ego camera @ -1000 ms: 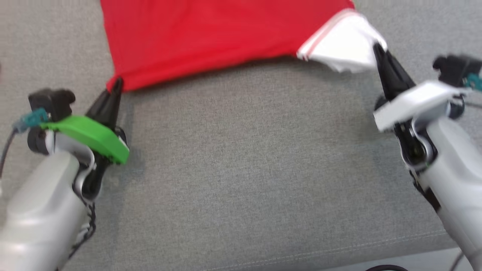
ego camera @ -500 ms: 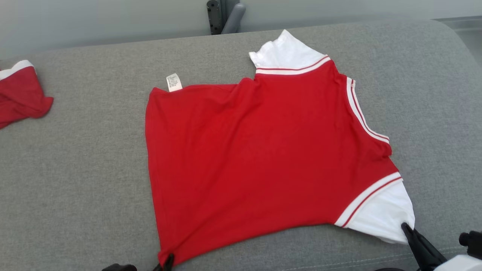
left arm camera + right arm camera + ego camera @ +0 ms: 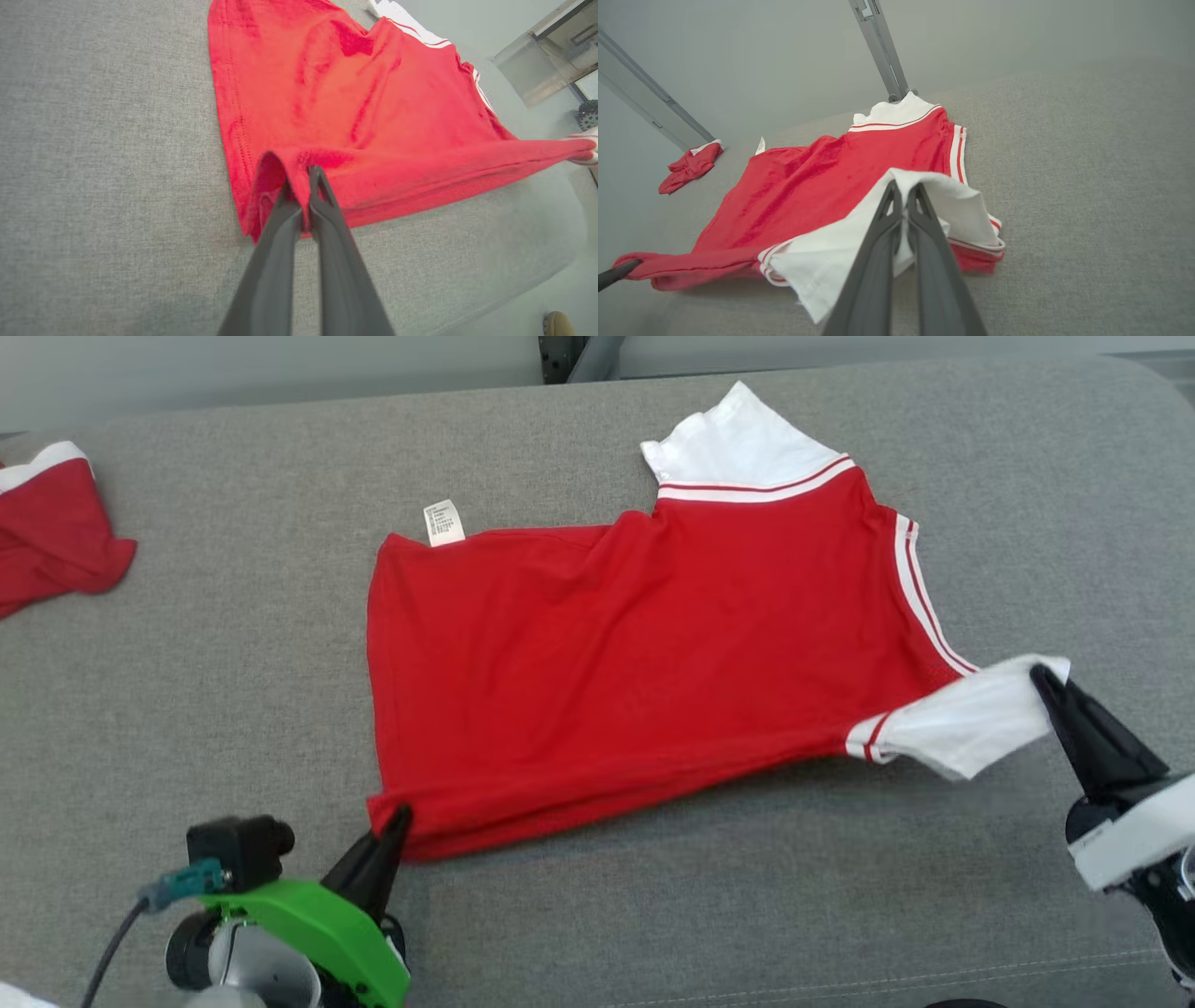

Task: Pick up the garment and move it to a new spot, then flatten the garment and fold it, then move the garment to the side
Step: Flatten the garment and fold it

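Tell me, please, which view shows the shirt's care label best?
Head view: the care label faces the camera at the red shirt's far corner. Right wrist view shows it tiny, side-on; left wrist view frames the near hem.

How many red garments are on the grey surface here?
2. The spread garment lies at centre; the crumpled garment sits at the head view's far left edge, partly cut off.

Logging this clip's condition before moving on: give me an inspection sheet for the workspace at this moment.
Surface: grey fabric cushion, no stains seen.
Job's things: red shirt with white sleeves, spread flat, near edge lifted.
Clutter: second red garment, far left.
Grippers: left gripper shut on the shirt's hem corner; right gripper shut on the near white sleeve.
Cables: dark cable at left wrist.
Surroundings: metal post, pale wall behind.
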Controlling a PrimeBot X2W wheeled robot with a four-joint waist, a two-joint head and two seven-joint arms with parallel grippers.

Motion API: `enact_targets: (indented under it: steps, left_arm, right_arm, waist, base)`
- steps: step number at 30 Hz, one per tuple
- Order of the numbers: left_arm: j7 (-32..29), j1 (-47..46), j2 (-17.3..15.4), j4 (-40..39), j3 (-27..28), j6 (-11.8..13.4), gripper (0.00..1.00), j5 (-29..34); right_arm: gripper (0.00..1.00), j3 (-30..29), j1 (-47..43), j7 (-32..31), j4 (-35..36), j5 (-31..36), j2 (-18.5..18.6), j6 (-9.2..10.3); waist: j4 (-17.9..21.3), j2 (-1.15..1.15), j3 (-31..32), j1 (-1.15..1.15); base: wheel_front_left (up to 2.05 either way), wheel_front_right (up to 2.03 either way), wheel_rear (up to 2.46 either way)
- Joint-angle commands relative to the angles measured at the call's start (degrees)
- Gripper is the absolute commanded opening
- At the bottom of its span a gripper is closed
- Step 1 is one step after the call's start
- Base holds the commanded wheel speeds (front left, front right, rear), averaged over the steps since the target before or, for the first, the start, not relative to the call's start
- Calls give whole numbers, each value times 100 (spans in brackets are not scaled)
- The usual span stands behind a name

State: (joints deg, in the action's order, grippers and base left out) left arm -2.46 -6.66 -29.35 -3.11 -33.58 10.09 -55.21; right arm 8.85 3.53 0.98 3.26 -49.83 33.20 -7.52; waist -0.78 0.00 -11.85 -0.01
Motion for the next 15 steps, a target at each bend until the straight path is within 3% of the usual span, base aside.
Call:
enact_targets:
  steps: [1,7,15]
  left_arm:
    - [-142,-180,-17,37,31,38,0,-58]
    - [-860,-1123,234,644,-49,55,0,-251]
    - [-1146,-2132,665,1684,-341,-204,0,-10]
  right_arm:
    - [0,31,208,-133,-68,45,-77,4]
    - [0,373,1342,-643,-827,503,-319,4]
    - [0,735,2137,-813,-1808,770,-472,4]
  waist:
    - [-86,0,-198,1]
    - [-267,0,-312,1]
    - [-441,0,-423,1]
  base:
    - [0,0,0]
    - [0,0,0]
    - [0,0,0]
